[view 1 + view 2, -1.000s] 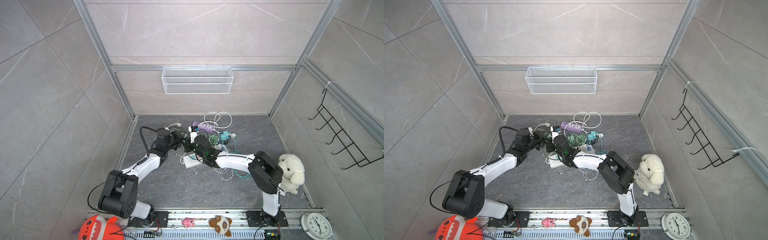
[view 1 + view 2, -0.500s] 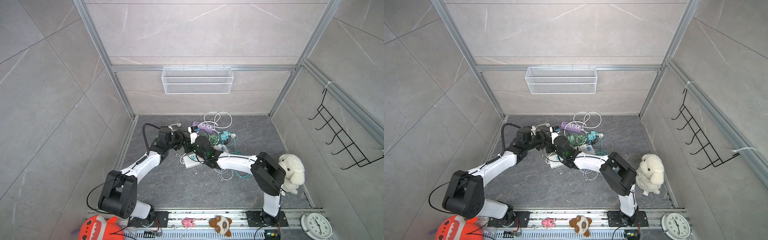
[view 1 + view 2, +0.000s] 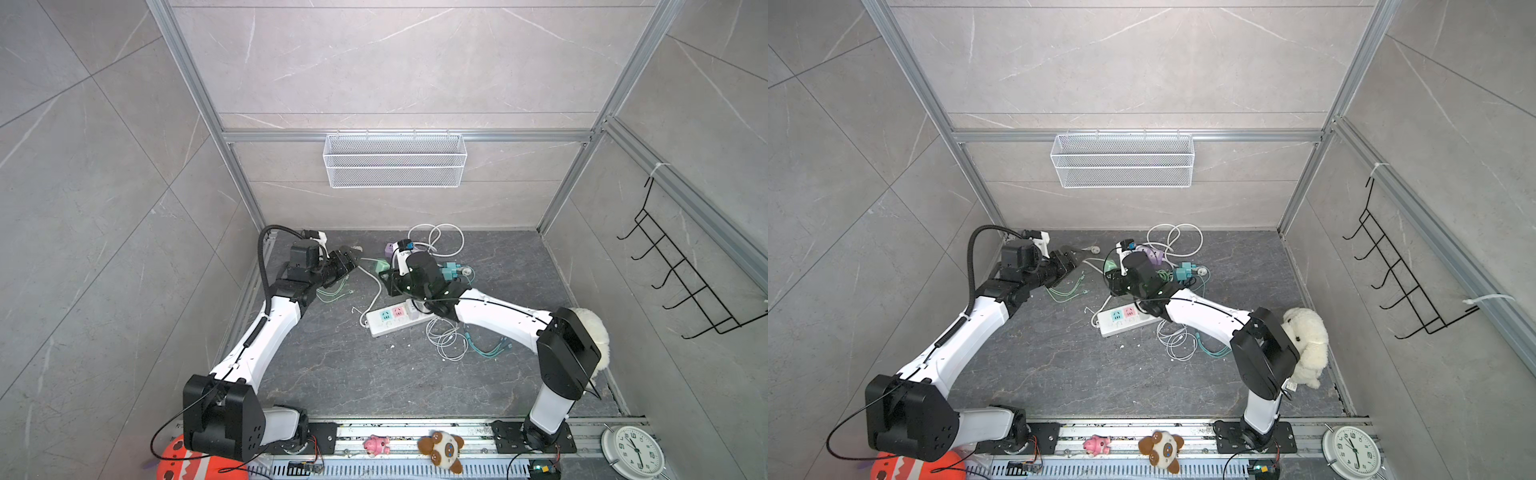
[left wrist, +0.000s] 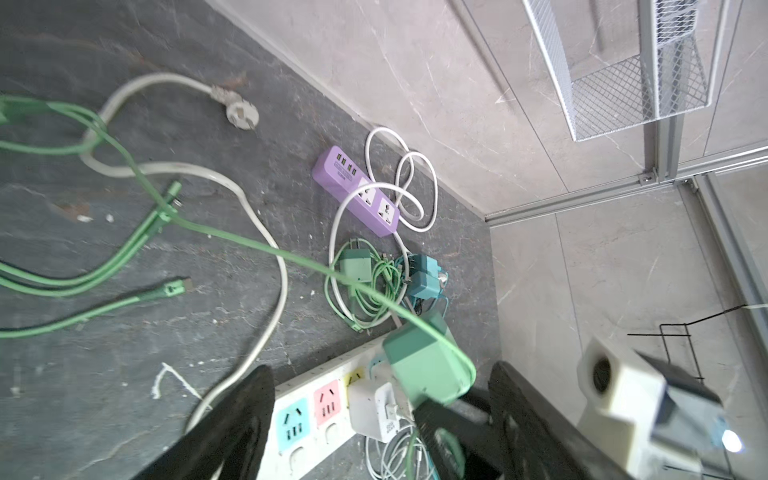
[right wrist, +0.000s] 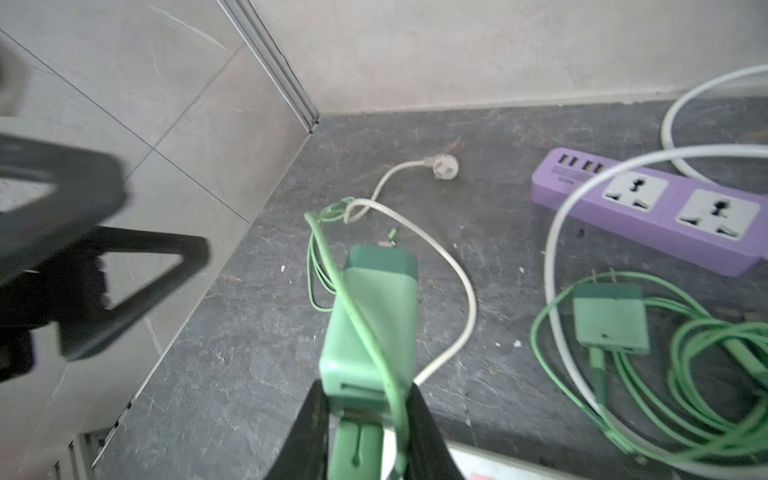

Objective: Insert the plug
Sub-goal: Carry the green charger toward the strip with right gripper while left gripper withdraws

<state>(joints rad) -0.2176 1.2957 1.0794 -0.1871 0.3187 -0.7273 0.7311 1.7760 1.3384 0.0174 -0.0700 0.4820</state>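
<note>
The right gripper [image 5: 365, 399] is grasping the plug [image 5: 376, 316] by its back end above the floor [image 5: 249, 332] (long axis running out from the jaws, dark pronged end pointing toward the left gripper [image 3: 350, 256]), and that gripper is hovering released nearby.

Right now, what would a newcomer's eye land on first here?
The right hand is shut on a green plug, near the white power strip at mid-floor. The left hand stands open just beside it. Behind, cables tangle around a purple power strip near the back wall.
</note>
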